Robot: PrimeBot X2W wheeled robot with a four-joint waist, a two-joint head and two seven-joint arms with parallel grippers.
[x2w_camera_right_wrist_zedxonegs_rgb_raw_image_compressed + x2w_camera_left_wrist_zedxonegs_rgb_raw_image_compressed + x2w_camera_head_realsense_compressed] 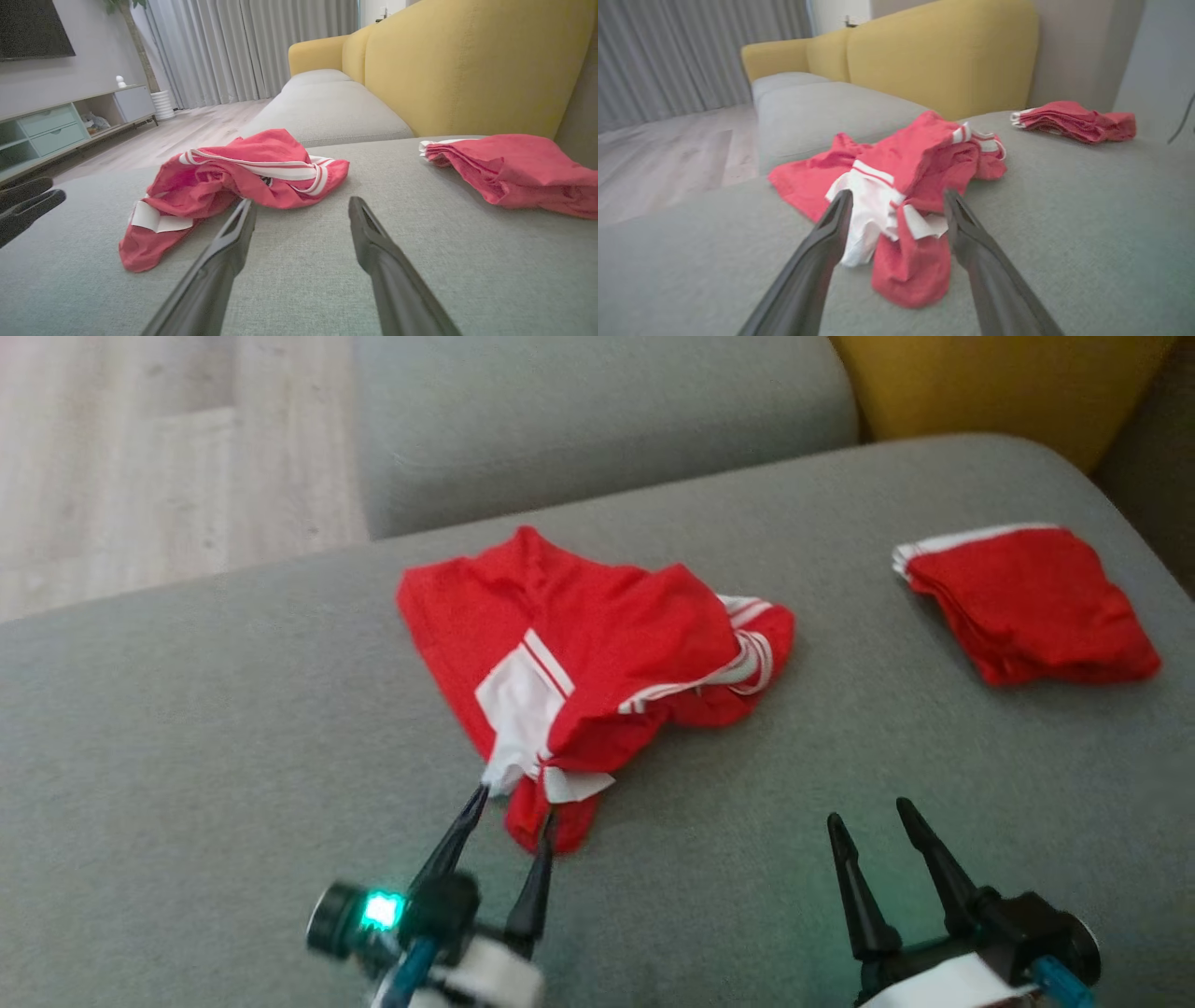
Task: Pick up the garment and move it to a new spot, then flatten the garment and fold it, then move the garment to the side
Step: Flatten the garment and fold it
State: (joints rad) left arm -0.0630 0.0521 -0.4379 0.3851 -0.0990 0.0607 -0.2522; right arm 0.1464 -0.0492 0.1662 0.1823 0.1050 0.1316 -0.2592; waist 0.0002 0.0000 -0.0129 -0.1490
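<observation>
Crumpled red garment (597, 653) on grey cushion (187, 756), left hand (516, 803) spread, seemingly touching its hem

the head camera is looking steeply down on the grey sofa seat (187, 709). both wrist cameras are sitting low, skimming along it toward the yellow backrest (943, 56), the left one closest to the crumpled red garment (915, 163). all three are sharing that garment and the folded red pile (1027, 602).

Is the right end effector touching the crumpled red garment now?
Apart. The head view shows bare grey cushion between the right end effector and the crumpled red garment.
</observation>
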